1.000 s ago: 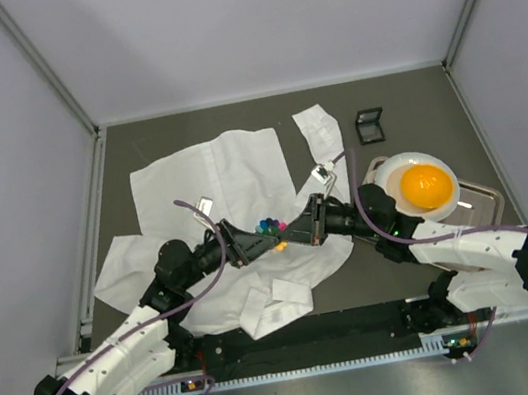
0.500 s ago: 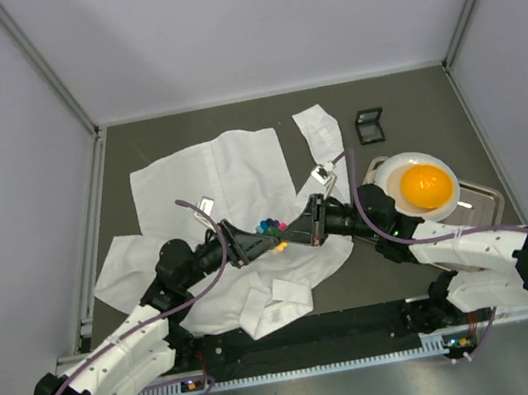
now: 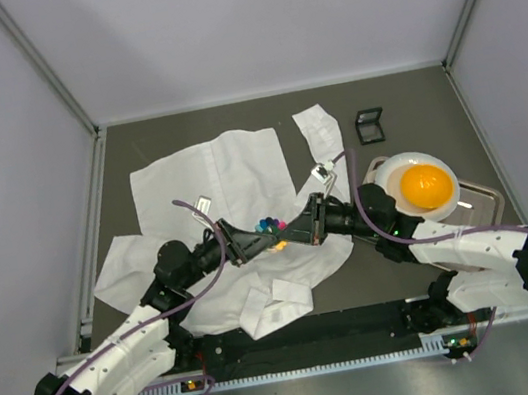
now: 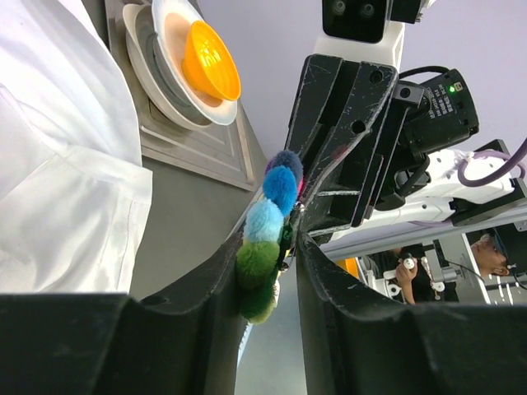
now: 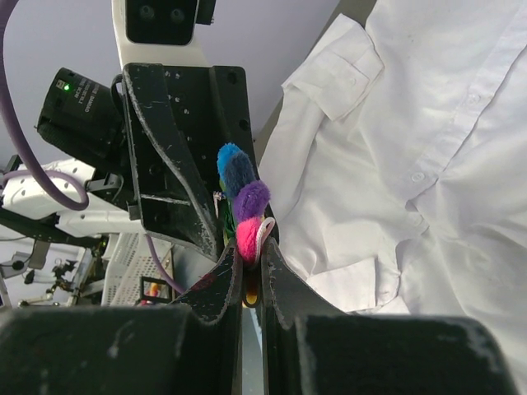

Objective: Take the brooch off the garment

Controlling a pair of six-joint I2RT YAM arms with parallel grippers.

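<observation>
Over the near middle of the garment (image 3: 209, 171), a white collared shirt spread flat and creased on the dark table top, the two arms meet tip to tip. The brooch (image 3: 270, 225) sits between them, a small cluster of coloured petals raised well above the shirt's front.

The right gripper (image 3: 292, 230) reaches in from the garment's right side. In its wrist view the two fingers are pressed together on the pink petal at the brooch's near edge, and the purple and blue petals stand up beyond the fingertips. A thin white strip lies against the pink petal. What that strip is cannot be told, but the brooch is free of the garment.

The left gripper (image 3: 255, 236) comes in from the garment's left side, facing the right one. In its wrist view the fingers stand one on each side of the brooch's green petals, with the light blue and dark blue petals rising past the tips. The green petals touch one finger. The other side is in shadow, so it is not clear whether this claw is pinching the brooch or only flanking it.

Just off the garment's right edge, an orange bowl (image 3: 424, 186) rests on a white plate (image 3: 389, 174), which sits on a metal tray (image 3: 484, 199). Beyond them, beside the garment's far right sleeve, lies a small black square object (image 3: 370, 125)
</observation>
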